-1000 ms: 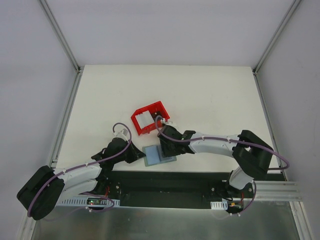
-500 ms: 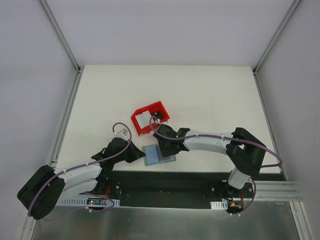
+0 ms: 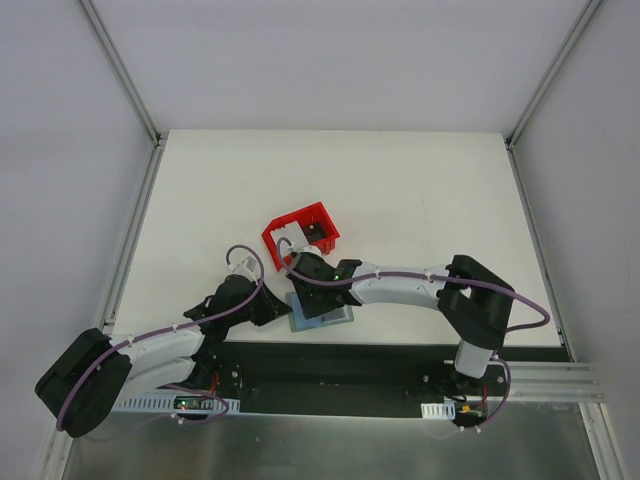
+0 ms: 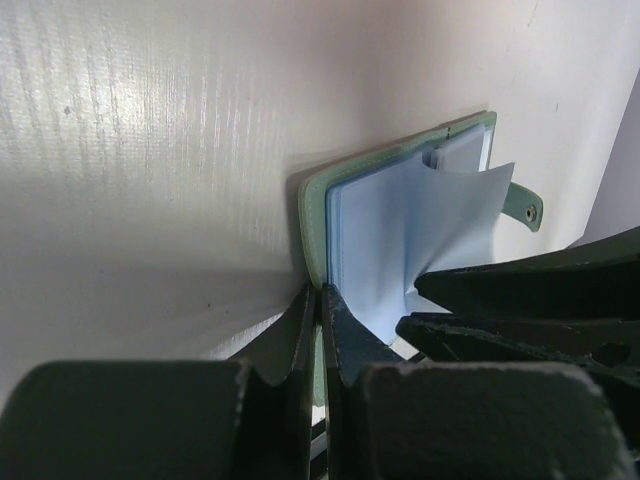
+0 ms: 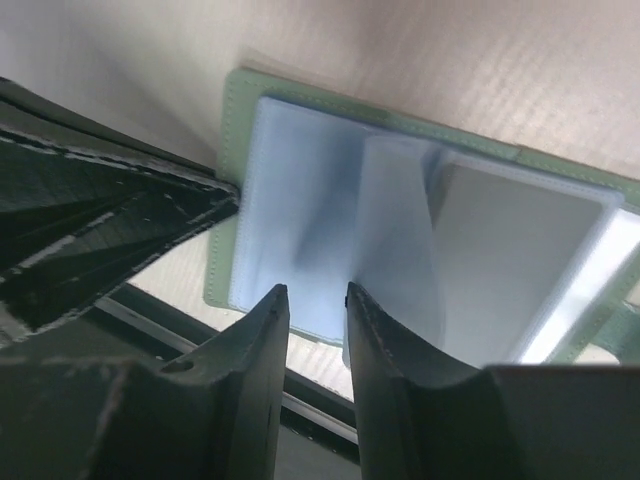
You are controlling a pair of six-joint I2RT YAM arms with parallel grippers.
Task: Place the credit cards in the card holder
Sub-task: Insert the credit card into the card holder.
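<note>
Here one card holder [image 3: 333,317], a soft grey-green wallet with clear blue plastic sleeves, lies open at the table's near edge between two grippers. The left gripper [image 4: 320,303] pinches its left cover; the right gripper [image 5: 316,297] hovers over the sleeves, jaws narrowly parted, and I cannot tell whether they grip a leaf. Just beyond, one red plastic bin [image 3: 326,219] holds one pale credit card [image 3: 290,237].

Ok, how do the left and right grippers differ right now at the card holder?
The left gripper is shut on the green cover edge of the card holder; the right gripper has its jaws slightly apart. The left sits at the holder's edge; the right hangs over the blue pocket pages, and I cannot tell whether it pinches one. Both have dark fingers at the open holder.
</note>
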